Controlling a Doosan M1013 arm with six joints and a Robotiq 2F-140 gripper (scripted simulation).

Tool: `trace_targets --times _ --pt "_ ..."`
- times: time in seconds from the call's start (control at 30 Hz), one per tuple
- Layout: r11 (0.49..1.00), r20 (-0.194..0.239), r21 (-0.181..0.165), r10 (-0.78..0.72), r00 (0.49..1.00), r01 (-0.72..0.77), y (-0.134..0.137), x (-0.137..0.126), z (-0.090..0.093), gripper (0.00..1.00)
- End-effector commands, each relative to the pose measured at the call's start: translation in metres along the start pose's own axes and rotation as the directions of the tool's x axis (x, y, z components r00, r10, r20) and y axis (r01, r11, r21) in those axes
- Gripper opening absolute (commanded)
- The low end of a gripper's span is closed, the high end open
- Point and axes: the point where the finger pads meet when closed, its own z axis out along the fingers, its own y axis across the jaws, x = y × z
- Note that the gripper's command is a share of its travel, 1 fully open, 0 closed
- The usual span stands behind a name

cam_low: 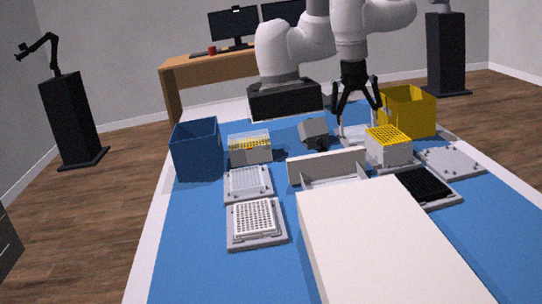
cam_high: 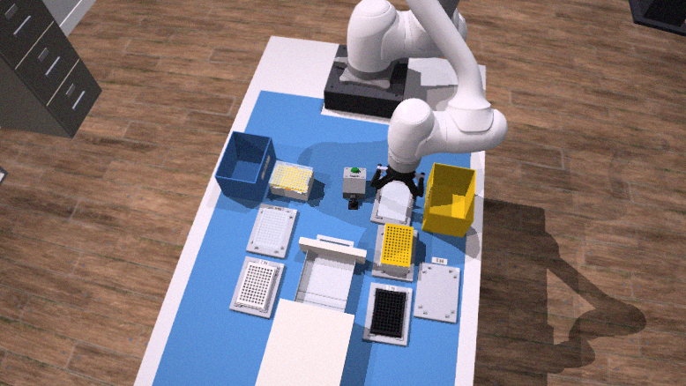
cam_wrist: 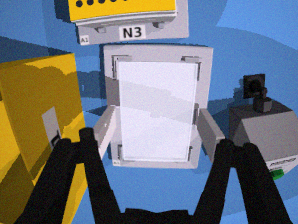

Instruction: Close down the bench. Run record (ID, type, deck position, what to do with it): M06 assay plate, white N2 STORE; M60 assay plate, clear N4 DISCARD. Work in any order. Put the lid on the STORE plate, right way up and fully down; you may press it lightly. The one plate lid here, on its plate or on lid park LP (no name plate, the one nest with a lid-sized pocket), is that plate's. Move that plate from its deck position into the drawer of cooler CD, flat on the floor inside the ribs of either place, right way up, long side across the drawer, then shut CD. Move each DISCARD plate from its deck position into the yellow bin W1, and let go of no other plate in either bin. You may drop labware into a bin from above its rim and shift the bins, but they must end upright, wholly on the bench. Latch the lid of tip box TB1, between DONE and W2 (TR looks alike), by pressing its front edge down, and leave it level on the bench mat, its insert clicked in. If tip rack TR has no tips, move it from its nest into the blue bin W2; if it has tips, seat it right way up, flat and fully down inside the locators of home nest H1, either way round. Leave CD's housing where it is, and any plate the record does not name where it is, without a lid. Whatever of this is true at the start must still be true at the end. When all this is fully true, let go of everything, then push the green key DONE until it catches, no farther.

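Observation:
My gripper (cam_high: 398,184) is open and empty, pointing down just above the white plate lid (cam_high: 393,201), which lies in lid park LP. The wrist view shows the lid (cam_wrist: 156,110) between my spread fingers. The white plate (cam_high: 257,285) and the clear plate (cam_high: 272,230) sit uncovered in their nests at the left. Tip rack TR (cam_high: 397,245), yellow-topped with dark holes, stands on N3 next to the lid park. Tip box TB1 (cam_high: 290,180) stands between the blue bin W2 (cam_high: 244,165) and the green key DONE (cam_high: 354,170). Yellow bin W1 (cam_high: 449,198) is right of my gripper.
Cooler CD's drawer (cam_high: 328,275) stands pulled out in front of its white housing (cam_high: 307,343). A black plate (cam_high: 388,312) sits in a nest and home nest H1 (cam_high: 436,291) is bare. The DONE key's grey box (cam_wrist: 266,129) is close to my fingers.

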Motion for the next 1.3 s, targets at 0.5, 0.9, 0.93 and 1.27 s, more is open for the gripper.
trace_targets --times 0.5,0.9,0.93,1.27 --pt "1.0 0.0 0.0 0.0 1.0 0.0 -0.0001 0.0 0.006 0.64" --pt "1.0 0.0 0.0 0.0 1.0 0.0 -0.0001 0.0 0.006 0.59" --pt "1.0 0.0 0.0 0.0 1.0 0.0 -0.0001 0.0 0.006 0.59" --pt "1.0 0.0 0.0 0.0 1.0 0.0 -0.0001 0.0 0.006 0.55"
